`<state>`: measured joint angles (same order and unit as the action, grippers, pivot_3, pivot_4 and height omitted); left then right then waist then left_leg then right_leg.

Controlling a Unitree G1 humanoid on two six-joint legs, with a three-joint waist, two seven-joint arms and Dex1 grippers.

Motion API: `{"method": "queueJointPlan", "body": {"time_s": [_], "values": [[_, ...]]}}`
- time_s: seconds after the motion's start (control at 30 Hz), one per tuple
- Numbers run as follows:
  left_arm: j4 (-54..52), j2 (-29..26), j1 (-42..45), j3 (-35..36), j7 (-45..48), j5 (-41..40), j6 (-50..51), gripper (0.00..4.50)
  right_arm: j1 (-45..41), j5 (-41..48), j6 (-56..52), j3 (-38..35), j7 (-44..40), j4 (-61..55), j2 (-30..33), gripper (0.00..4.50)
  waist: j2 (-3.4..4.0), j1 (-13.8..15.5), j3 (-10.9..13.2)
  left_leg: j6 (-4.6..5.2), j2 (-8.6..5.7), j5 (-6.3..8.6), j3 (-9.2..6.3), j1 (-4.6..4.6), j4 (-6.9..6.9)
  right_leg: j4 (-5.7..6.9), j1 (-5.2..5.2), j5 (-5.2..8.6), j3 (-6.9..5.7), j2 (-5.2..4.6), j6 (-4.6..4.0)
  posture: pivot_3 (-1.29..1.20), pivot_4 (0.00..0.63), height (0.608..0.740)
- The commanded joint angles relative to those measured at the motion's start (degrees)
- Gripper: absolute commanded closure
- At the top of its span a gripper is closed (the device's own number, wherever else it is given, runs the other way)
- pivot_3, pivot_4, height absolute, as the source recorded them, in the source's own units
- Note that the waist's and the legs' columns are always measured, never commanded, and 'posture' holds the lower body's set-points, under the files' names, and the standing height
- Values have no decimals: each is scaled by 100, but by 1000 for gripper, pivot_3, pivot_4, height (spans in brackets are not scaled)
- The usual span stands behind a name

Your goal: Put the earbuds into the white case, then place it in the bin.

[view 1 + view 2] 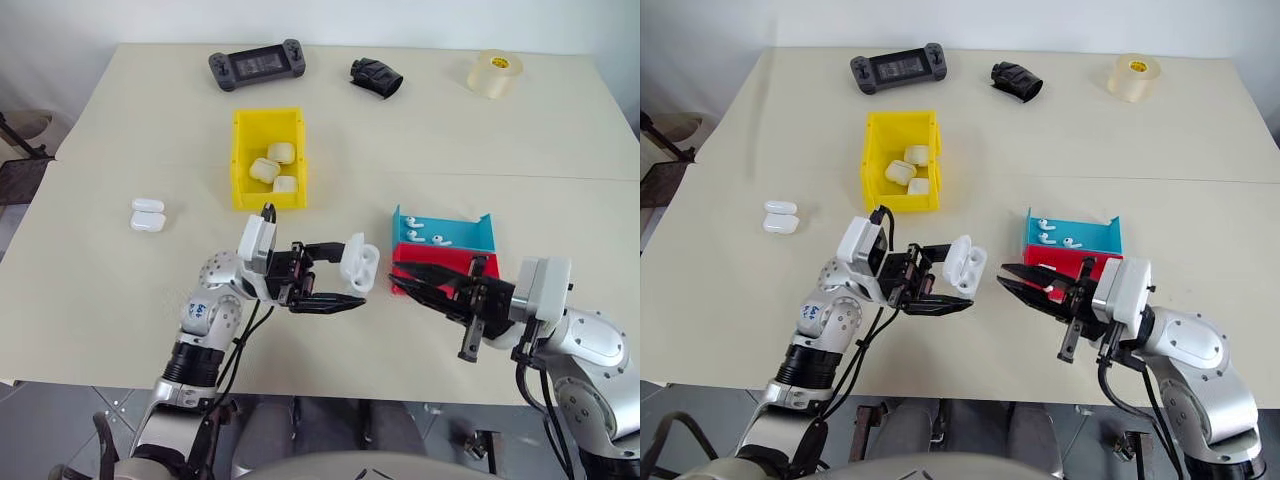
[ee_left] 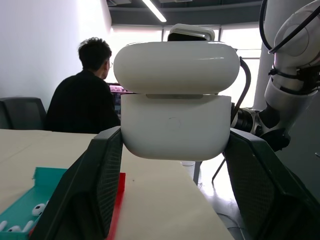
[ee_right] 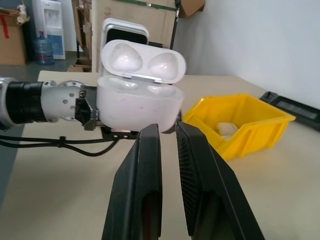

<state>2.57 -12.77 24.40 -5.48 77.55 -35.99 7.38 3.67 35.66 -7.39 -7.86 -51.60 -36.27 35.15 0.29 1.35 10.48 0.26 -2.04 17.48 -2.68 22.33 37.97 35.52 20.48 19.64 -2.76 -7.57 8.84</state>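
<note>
My left gripper (image 1: pixel 345 272) pinches the white case (image 1: pixel 359 262) above the table, lid flipped open toward my right gripper (image 1: pixel 1012 277), whose fingers pinch an earbud (image 1: pixel 1048 288). Blue tray (image 1: pixel 470 236) holds earbuds; the bin (image 1: pixel 240 160) holds cream cases.

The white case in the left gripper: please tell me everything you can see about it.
The white case is a small, glossy, rounded box that looks like plastic. Its hinged lid stands open, showing two hollow cups inside the lid; no earbud shows in it. The left gripper is shut on its lower body, one black finger on each side, and holds it above the table, lid side up. The right gripper points at it from close by without touching it.
</note>
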Motion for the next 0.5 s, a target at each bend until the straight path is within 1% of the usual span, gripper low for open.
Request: {"method": "queueJointPlan", "body": {"time_s": [0.03, 0.1, 0.23, 0.37, 0.5], "values": [[-41, -101, -49, 144, 15, 33, -185, 1758, 51, 75, 182, -312, 20, -98, 15, 3961, 0, 8, 0, 0, 1, 0, -1, 0, 0, 0, 0, 0, 0, -2, 0, 0, 150, 740], [-58, -137, -89, 153, 1, 45, -230, 1758, 63, 71, 215, -397, 38, -121, 7, 3961, 0, 6, 0, 0, 3, 0, 0, 1, 0, 0, -1, 0, 0, -5, 0, 0, 150, 740], [-125, -211, -249, 228, -68, 44, -275, 1758, 154, 259, 114, -864, 140, -141, 105, 3961, 0, 5, 0, 0, 5, 0, 0, 0, 0, 0, -1, 0, -1, -4, 0, 0, 150, 740], [-297, -211, -415, 228, -118, 2, -286, 1758, 819, 362, 3, -1624, -32, -175, 393, 3961, 0, 26, 0, 0, 6, 0, -2, 2, -1, -1, -3, 0, -3, -6, 0, 0, 150, 740], [-368, -205, -487, 225, -114, 7, -350, 1758, 1615, 278, 75, -2446, -620, 147, 723, 3961, -1, 27, 0, 3, 4, 1, 2, 1, -1, -4, -8, 0, -4, -6, 0, 0, 150, 740]]}}
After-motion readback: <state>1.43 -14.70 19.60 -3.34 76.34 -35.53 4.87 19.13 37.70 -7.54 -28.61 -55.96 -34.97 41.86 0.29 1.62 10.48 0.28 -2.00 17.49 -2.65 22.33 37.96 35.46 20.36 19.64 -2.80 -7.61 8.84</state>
